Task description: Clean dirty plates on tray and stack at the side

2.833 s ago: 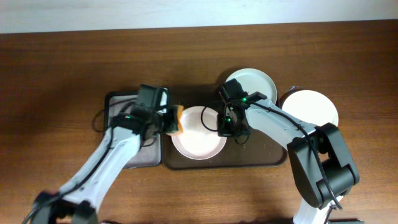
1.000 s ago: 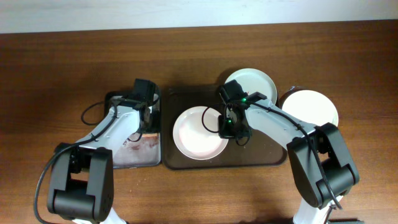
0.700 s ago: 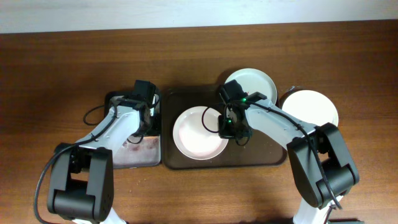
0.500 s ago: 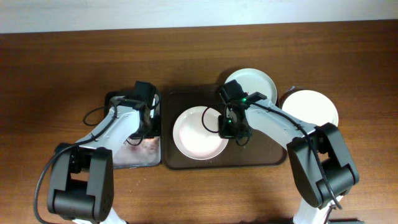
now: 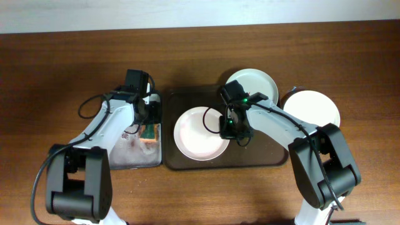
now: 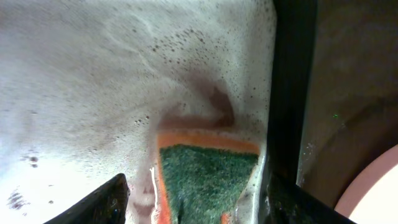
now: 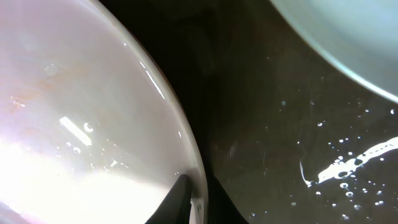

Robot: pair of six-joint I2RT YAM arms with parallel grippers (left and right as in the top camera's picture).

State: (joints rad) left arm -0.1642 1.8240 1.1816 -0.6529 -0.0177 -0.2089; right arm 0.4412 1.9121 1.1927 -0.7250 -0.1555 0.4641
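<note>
Plate rim pinched, sponge loose

Overhead: brown tray (image 5: 269, 156) holds centre plate (image 5: 199, 134); mint plate (image 5: 253, 81) overhangs its 1 o'clock rim, third plate (image 5: 315, 106) lies outside. Left wrist: left gripper (image 6: 199, 202) spread wide, sponge (image 6: 208, 174) loose between, in foamy grey tray (image 6: 93, 81). Right wrist: right gripper (image 7: 191, 202) clamps centre plate's rim; wet tray bare at 3 o'clock.

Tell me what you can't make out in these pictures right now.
1. Overhead: the right claw covers the middle plate rim where it grips.
2. Right wrist: the claw's outer finger blends into the dark tray; the bottom edge cuts the grip.
3. Left wrist: the bottom edge cuts off the sponge between the open left claw.
4. Overhead: the right-hand plate hides most of the dark thing under it.
</note>
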